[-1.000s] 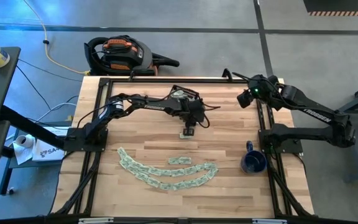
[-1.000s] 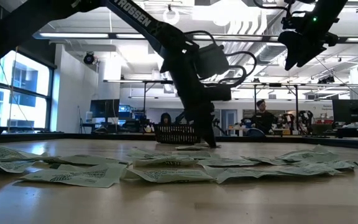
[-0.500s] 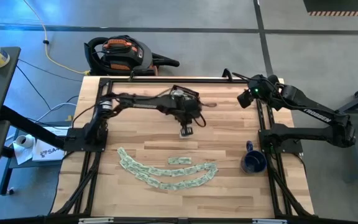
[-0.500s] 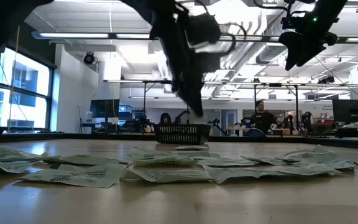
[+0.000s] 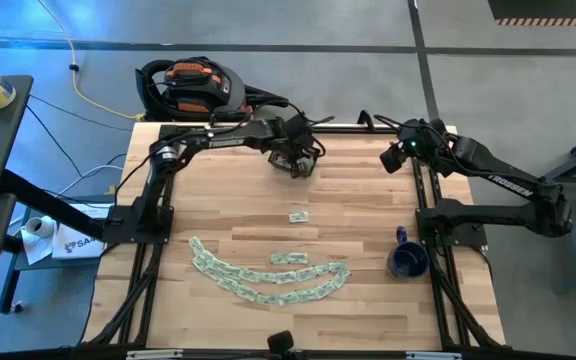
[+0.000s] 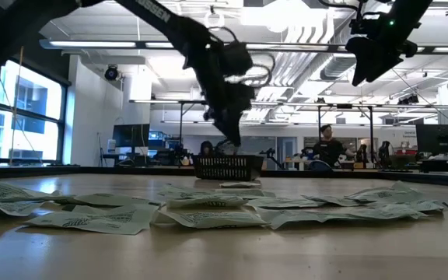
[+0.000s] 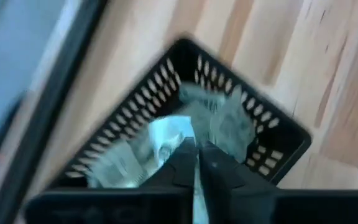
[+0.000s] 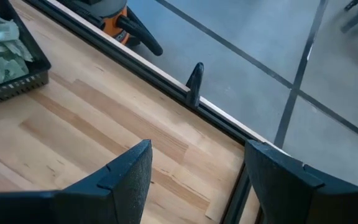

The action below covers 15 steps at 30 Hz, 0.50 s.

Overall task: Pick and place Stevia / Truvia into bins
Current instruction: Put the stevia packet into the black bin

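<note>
The dark slatted bin (image 6: pixel 226 166) stands at the table's far middle, with several pale green Stevia sachets (image 7: pixel 229 121) inside it. My left gripper (image 5: pixel 296 165) hangs just above the bin, pointing steeply down, shut on a pale sachet (image 7: pixel 169 138). One sachet (image 5: pixel 298 216) lies alone on the wood nearer than the bin. Many more lie in an arc (image 5: pixel 268 275) near the front edge. My right gripper (image 8: pixel 197 155) waits open, high over the far right corner. My left gripper pinches a pale sachet between its two fingertips (image 7: pixel 188 155), coming from above and slanting down. The sachet's free part (image 7: pixel 166 134) sticks out past the fingertips over the bin's inside, clear of the table. The fingers hide which edge they have.
A dark blue mug (image 5: pixel 406 262) stands at the right by the right arm's base. A black frame rail (image 8: pixel 166 81) runs along the table's far edge behind the bin. Bare wood lies between the bin and the arc of sachets.
My left gripper has risen from the table beside the lone sachet and swung toward the far edge, rolling a little, until it hangs over the bin. The lone sachet has stayed where it lay.
</note>
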Tool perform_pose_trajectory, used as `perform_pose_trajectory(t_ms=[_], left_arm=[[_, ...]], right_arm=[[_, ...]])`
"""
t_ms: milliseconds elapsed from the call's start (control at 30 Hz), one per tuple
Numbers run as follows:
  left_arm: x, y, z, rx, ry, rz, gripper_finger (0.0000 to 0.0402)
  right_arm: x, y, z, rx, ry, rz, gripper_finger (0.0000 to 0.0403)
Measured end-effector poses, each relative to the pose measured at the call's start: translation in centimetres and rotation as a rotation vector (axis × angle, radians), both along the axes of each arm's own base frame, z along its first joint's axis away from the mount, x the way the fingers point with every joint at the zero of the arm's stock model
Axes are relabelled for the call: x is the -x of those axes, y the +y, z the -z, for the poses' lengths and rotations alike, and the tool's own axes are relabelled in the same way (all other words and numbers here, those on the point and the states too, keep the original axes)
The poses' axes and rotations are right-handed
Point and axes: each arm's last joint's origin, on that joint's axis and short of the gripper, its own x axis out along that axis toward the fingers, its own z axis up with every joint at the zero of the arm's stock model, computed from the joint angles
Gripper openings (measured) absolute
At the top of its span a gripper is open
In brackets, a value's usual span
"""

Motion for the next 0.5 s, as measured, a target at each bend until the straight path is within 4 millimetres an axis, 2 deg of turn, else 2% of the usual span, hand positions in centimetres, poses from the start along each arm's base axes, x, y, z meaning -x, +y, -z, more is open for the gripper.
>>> perform_pose_trajectory(t_ms=[100,267,400,500], left_arm=[[0.0,0.2,0.9,0.051,0.011,-0.041,0.0092],[0.1,-0.8,-0.1,0.081,-0.014,-0.093,0.0148],[0.7,-3.5,-2.6,0.218,-0.034,0.002,0.0180],[0.4,-7.3,-3.2,0.314,-0.007,0.179,0.0191]], right_arm=[[0.0,0.0,0.0,-0.012,-0.007,0.000,0.0245],[0.0,0.0,0.1,-0.016,-0.008,-0.005,0.0245],[0.1,0.1,0.1,-0.019,0.011,-0.018,0.0245],[0.1,0.1,0.1,-0.014,0.030,-0.036,0.0245]])
